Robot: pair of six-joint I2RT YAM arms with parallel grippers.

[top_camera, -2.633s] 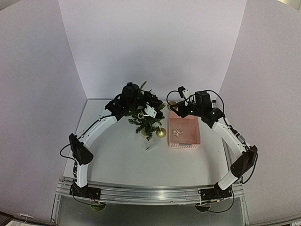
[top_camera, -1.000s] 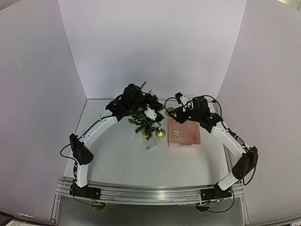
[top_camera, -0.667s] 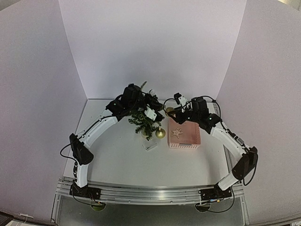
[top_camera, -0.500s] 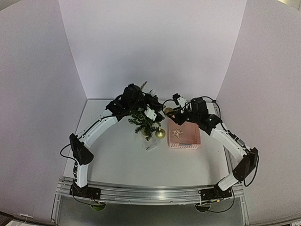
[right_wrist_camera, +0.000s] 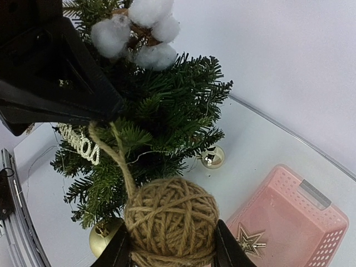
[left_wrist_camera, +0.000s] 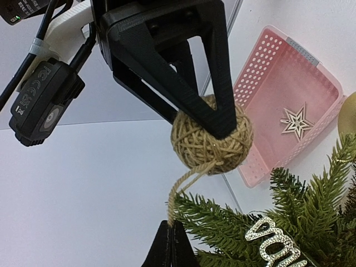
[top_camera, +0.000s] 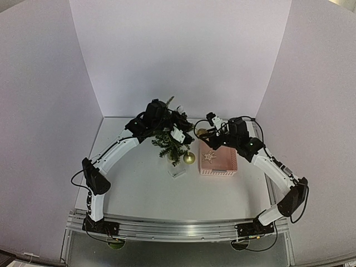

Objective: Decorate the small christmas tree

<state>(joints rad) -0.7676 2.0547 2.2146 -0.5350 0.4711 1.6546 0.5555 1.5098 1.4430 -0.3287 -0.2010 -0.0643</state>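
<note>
Tabletop [top_camera: 139, 189] holds tree [top_camera: 171, 146] and pink basket [top_camera: 218, 171]; right hand [right_wrist_camera: 169, 247] clamps twine ball [right_wrist_camera: 169, 219], left hand [left_wrist_camera: 171, 245] pinches its string [left_wrist_camera: 181, 186].

A pink perforated plastic basket [top_camera: 218, 171] sits on the white table [top_camera: 139, 194], with a pale wooden star [top_camera: 209, 157] lying flat on its floor. Just left of the basket is a shiny gold bauble [top_camera: 189, 158], and near it is the tree's clear, squarish base. A ball of tan jute twine [left_wrist_camera: 211, 133] is off the table, its string loop [left_wrist_camera: 181, 186] trailing. A glittery silver script-word ornament [left_wrist_camera: 272, 242] and white cotton puffs [right_wrist_camera: 139, 28] also show.
</note>
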